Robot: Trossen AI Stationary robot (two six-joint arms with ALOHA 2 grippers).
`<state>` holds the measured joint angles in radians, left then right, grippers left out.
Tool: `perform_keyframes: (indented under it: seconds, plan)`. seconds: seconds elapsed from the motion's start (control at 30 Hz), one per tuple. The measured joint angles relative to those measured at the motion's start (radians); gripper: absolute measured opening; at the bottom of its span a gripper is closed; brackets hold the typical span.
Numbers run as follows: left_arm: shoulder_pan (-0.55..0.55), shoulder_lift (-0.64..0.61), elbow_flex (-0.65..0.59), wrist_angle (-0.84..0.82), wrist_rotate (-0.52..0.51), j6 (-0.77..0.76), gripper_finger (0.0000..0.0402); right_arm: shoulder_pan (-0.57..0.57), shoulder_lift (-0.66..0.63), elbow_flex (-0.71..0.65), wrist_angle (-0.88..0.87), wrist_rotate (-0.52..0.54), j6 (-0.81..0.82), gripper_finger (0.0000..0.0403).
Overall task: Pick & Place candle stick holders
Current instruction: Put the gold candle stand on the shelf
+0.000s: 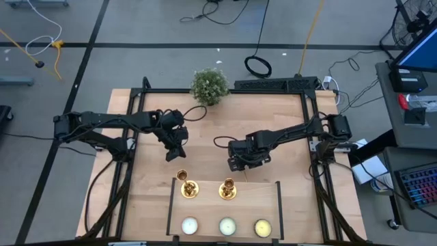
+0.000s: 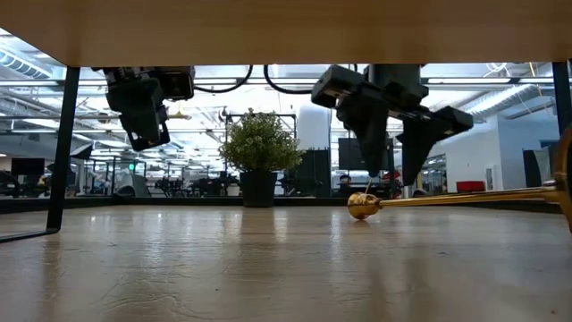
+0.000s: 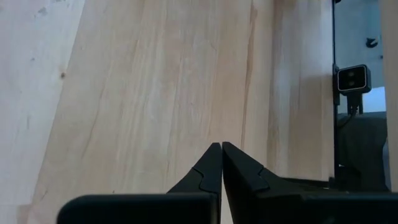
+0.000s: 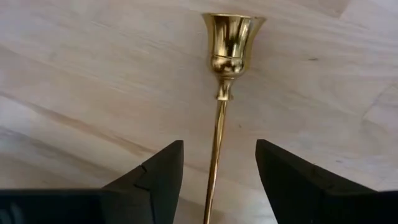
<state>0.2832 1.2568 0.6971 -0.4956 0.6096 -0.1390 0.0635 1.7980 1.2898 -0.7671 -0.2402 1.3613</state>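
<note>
Left tool (image 3: 221, 163) with fingers pressed together, hovering over bare pale wooden desk (image 3: 155, 87), small camera (image 3: 354, 79) beyond desk edge

pale wood table (image 1: 150, 205) before you: potted plant (image 1: 209, 85), two upright brass candlesticks (image 1: 188, 187), three tealights (image 1: 226, 226), one fallen candlestick (image 4: 227, 62)

Both arms are dark, built of slim black links with chunky joint housings, the left arm (image 1: 109, 126) in the left half of the frame and the right arm (image 1: 293, 137) in the right. Black cables loop from each. Each gripper's fingers (image 4: 155, 177) are matte black, wedge-shaped, with stepped inner edges.
</note>
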Motion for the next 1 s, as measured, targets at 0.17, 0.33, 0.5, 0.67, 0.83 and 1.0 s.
perform_keyframes:
  seconds: [0.17, 0.33, 0.5, 0.67, 0.83, 1.0]
  plan:
    - [0.000, 0.000, 0.000, -0.001, 0.001, 0.000, 0.0005, 0.011, 0.000, -0.044, 0.045, 0.000, 0.000, 0.0190]
    - [0.000, 0.000, 0.000, -0.002, 0.001, -0.001, 0.0017, 0.020, 0.000, -0.063, 0.060, 0.001, 0.012, 0.0189]
    - [0.000, 0.000, 0.000, -0.002, 0.001, -0.002, 0.0005, 0.030, 0.000, -0.104, 0.073, 0.001, 0.031, 0.0188]
    - [0.000, 0.000, 0.000, -0.004, 0.001, -0.002, 0.0013, 0.036, 0.000, -0.130, 0.101, 0.000, 0.047, 0.0187]
    - [0.000, 0.000, 0.000, -0.014, 0.001, -0.002, 0.0006, 0.036, 0.000, -0.162, 0.148, 0.001, 0.076, 0.0164]
    - [0.000, 0.000, 0.000, -0.022, 0.001, -0.002, 0.0011, 0.036, -0.002, -0.194, 0.201, -0.001, 0.093, 0.0106]
